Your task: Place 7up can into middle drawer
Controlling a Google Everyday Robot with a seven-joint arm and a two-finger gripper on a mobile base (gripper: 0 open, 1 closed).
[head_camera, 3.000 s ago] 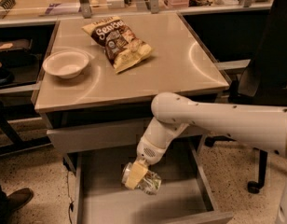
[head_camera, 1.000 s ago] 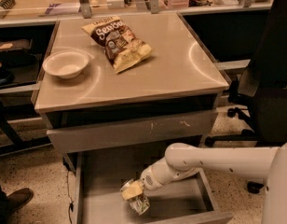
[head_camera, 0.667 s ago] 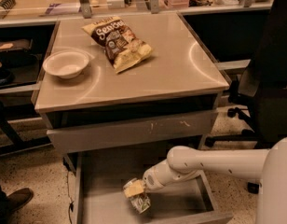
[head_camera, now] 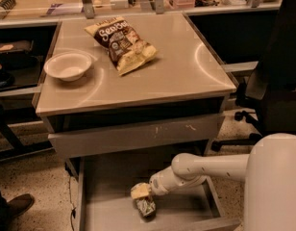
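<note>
From my station I see the arm (head_camera: 208, 167) reaching in low from the right, below the desk (head_camera: 186, 76), with the gripper (head_camera: 141, 191) down inside the open middle drawer (head_camera: 107, 211). The 7up can (head_camera: 146, 206) sits in that drawer, on or just above its flat grey floor near the middle and toward the front edge, directly under the gripper and right against it. I cannot tell from here whether the gripper is clamped on the can or has let go of it. Just above the open drawer is a closed grey drawer front (head_camera: 133, 134) with pale scratch marks. On the desk top, a brown-and-yellow chip bag (head_camera: 123, 43) lies toward the back, and a white bowl (head_camera: 67, 65) sits near the left edge, well apart from the bag. A black chair (head_camera: 275, 85) stands to the right of the desk.
</note>
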